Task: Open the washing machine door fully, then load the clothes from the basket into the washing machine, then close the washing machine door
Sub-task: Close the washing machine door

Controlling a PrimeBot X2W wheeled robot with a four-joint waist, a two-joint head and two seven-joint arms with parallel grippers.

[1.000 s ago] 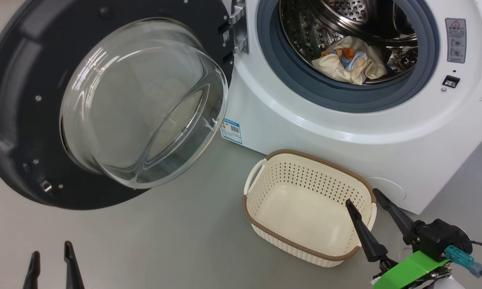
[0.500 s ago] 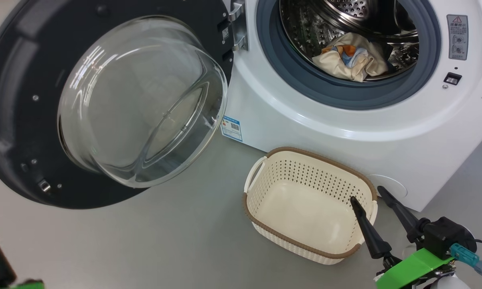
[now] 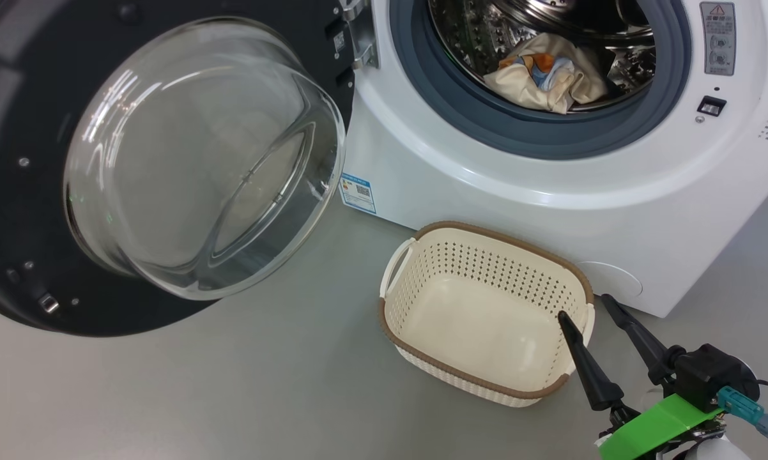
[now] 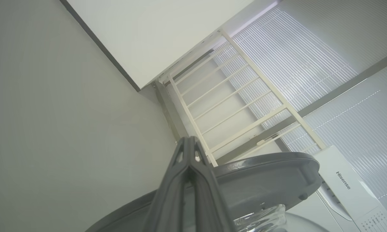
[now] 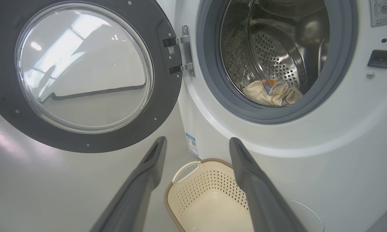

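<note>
Your washing machine [image 3: 473,185] stands with its black-rimmed door [image 3: 20,128] swung wide to the left, the glass bowl [image 3: 199,160] bulging toward you. In the steel drum [image 3: 486,38], near the front lip, lie the clothes [image 3: 544,83]: a cream bundle with blue and orange patches. The basket [image 3: 505,231] sits on the floor [image 3: 230,383] just before the machine's base, its cream bottom bare. Your right gripper [image 3: 582,306] hangs spread at the basket's right end; your left gripper [image 4: 189,145] is pressed together.
</note>
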